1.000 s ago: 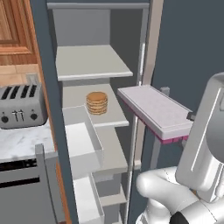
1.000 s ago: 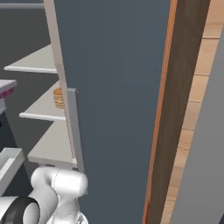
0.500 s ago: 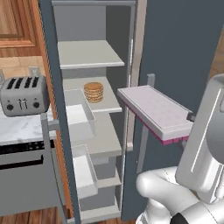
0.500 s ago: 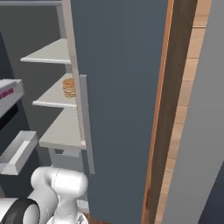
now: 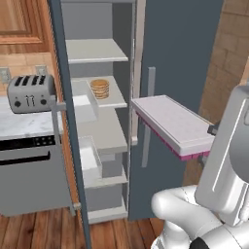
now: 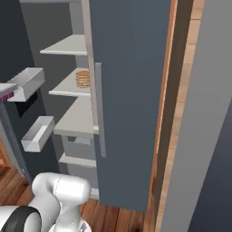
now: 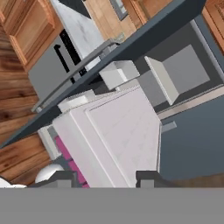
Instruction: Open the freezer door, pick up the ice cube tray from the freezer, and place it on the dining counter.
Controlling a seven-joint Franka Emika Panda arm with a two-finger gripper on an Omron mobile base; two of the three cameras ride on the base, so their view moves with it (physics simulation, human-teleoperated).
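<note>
The ice cube tray (image 5: pixel 172 124), pale pink-white with a magenta underside, hangs level in the air in front of the freezer (image 5: pixel 97 48). In the hand view the tray (image 7: pixel 118 140) runs away from my gripper (image 7: pixel 103 179), which is shut on its near end, one dark fingertip on each side. Its tip also peeks in at the left edge of the right base view (image 6: pixel 3 90). The freezer door (image 5: pixel 65 97) stands swung wide open to the left, with white bins on its inner face. The dining counter is out of view.
A stack of pancakes (image 5: pixel 99 88) sits on a middle shelf. The plain grey door (image 5: pixel 180 63) with its vertical handle (image 5: pixel 148 116) stays closed right of the tray. A toaster (image 5: pixel 30 92) stands on the marble worktop (image 5: pixel 24 124) to the left. A tiled wall (image 6: pixel 181 90) rises at the right.
The whole picture has shifted: the base has backed away from the freezer, so the camera sees more of it and the floor. The tray keeps its place in the gripper.
</note>
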